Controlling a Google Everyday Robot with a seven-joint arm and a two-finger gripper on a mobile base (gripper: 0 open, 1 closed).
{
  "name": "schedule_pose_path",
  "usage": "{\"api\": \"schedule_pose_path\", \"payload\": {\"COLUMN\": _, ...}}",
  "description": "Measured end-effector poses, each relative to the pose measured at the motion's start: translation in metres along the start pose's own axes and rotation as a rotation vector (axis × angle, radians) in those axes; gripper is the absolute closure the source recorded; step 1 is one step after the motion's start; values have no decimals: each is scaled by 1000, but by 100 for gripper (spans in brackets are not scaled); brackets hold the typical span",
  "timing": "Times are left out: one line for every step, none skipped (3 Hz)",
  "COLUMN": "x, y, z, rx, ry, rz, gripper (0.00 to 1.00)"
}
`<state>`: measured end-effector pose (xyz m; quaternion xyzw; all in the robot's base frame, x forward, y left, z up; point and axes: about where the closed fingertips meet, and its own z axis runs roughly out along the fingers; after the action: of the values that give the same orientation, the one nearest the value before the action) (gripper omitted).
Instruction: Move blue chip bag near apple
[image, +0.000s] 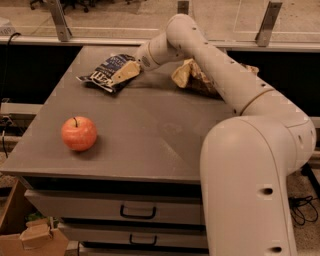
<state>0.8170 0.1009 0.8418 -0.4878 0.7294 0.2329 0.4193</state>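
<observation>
The blue chip bag lies crinkled at the far left of the grey table top, with white lettering showing. The red-orange apple stands near the front left edge, well apart from the bag. My gripper reaches in from the right and sits over the bag's right edge, touching or just above it. The white arm runs from the front right across the table to it.
A larger brown-and-tan chip bag lies at the far right of the table, partly hidden behind my arm. Drawers sit under the table front. A glass railing runs behind the table. A cardboard box stands on the floor at the front left.
</observation>
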Motion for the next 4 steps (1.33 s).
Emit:
{"api": "schedule_pose_path", "payload": {"x": -2, "y": 1, "z": -7, "rx": 22, "ry": -1, "rz": 4, "gripper": 48}}
{"api": "schedule_pose_path", "payload": {"x": -8, "y": 6, "z": -23, "rx": 41, "ry": -22, "rz": -3, "gripper": 71}}
{"api": "schedule_pose_path", "payload": {"x": -32, "y": 19, "z": -62, "rx": 47, "ry": -76, "rz": -70, "gripper": 95}}
{"api": "schedule_pose_path", "payload": {"x": -44, "y": 47, "z": -82, "rx": -13, "ry": -85, "rz": -153, "gripper": 100}}
